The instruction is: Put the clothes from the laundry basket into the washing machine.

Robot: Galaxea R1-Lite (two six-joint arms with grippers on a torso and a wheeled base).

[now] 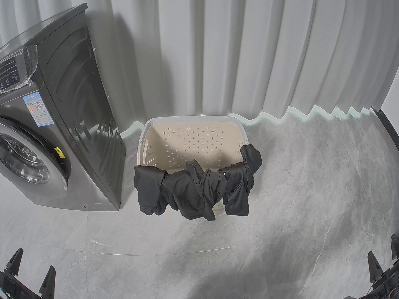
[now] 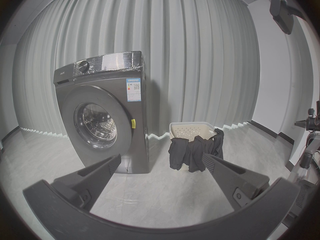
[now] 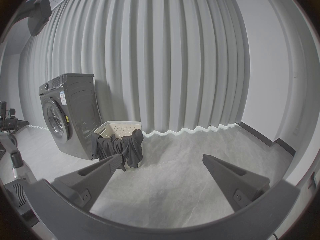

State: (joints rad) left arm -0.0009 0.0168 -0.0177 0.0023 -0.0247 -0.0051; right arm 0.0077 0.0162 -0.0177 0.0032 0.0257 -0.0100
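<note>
- The dark clothes (image 1: 195,189) hang over the near rim of the laundry basket (image 1: 187,119). Most of the cloth spills down the outside toward the floor (image 1: 299,196), and one end is bunched on the rim's right corner.
- The basket stands in the middle of the head view, in front of the curtain (image 1: 232,42) and just beside the washing machine (image 1: 79,104), which fills the left of the frame.
- The machine's round door (image 1: 25,158) looks shut, so it probably has to be opened before anything goes in.
- The left claw (image 1: 33,266) sits in the lower-left corner of the head view, fingers spread and empty.
- The right claw (image 1: 383,252) is in the lower-right corner, likewise spread and holding nothing.
- Both claws are well apart from the basket, with bare floor between.
- The draped cloth runs left to right across the frame, broadside to the robot, up and inward from either claw.
- The left wrist view has the clothes right of centre, though mostly between its fingers, while the right wrist view has them off toward one finger. I judge the left arm somewhat nearer and better aimed, and it is also on the machine's side.
</note>
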